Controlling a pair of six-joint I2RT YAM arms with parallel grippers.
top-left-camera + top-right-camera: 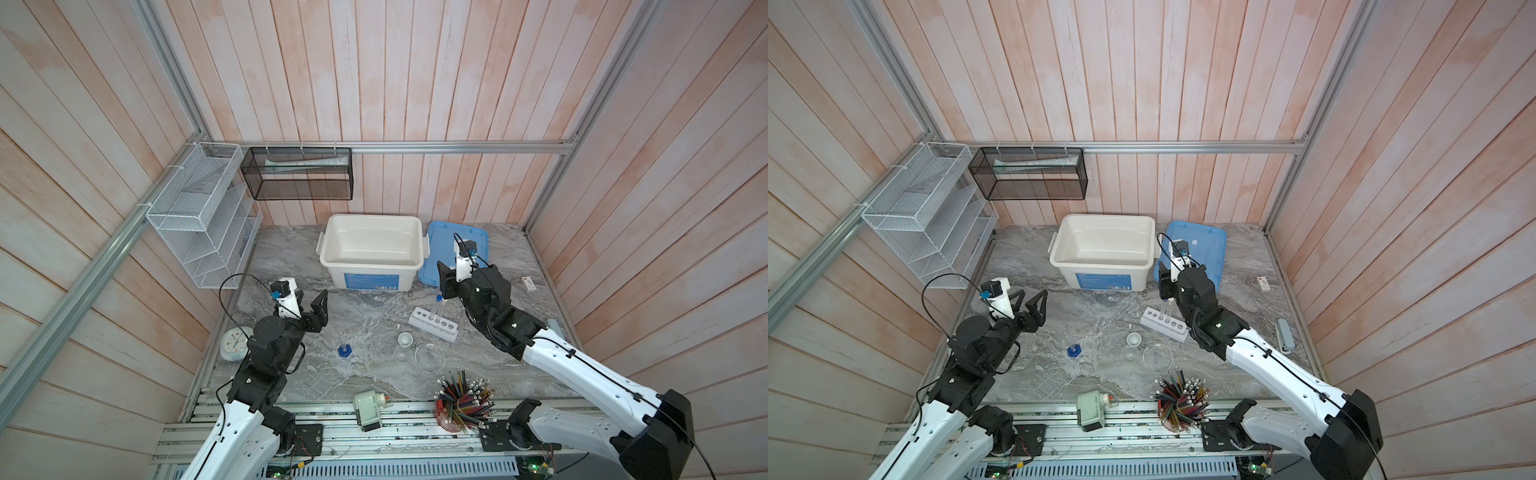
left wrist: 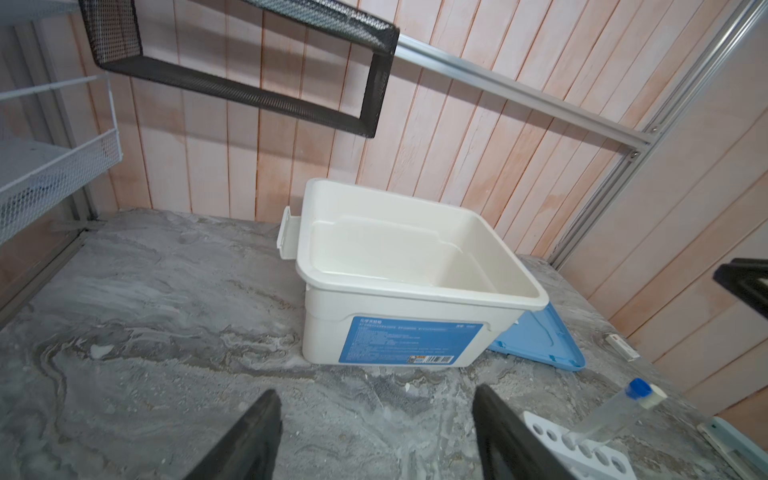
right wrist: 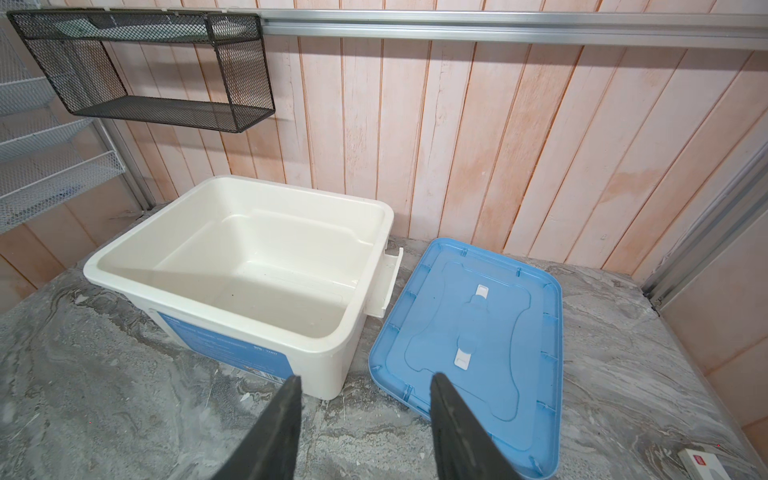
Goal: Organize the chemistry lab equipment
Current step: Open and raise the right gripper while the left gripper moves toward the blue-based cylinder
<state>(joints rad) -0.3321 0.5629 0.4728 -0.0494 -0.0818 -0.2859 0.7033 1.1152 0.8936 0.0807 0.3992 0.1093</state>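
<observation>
Left gripper point(image 1: 1029, 302): hovering off the front-left corner of the white bin point(image 1: 365, 276), jaws spread wide, nothing in them.
Blue-based cylinder point(image 1: 344, 350): upright and alone, well out in front of the bin's left half. It looks light and tippy, so I'd pinch the clear barrel just above the base.
Tiny white cup point(image 1: 404, 340): out in front of the bin's right corner, mouth up. A featherweight by the look of it; one jaw inside the rim, one outside.
Clear dishes point(image 1: 429, 356): a little farther out from the bin than the cup, small one beside large one. Low, slick and probably brittle, so take the wall at the rim, gently.
Rack point(image 1: 432, 325): front-right of the bin, set at an angle. Stiff and light, I'd say.
Test tubes point(image 1: 436, 309): both standing in the rack, blue cap and white cap side by side. Smooth and slim, so grip the body under the cap.
Right gripper point(image 3: 365, 380): near the tube caps, off the bin's front-right corner, jaws apart, nothing between them.
Blue lid point(image 3: 478, 324): lying flat just beside the bin's right wall.
</observation>
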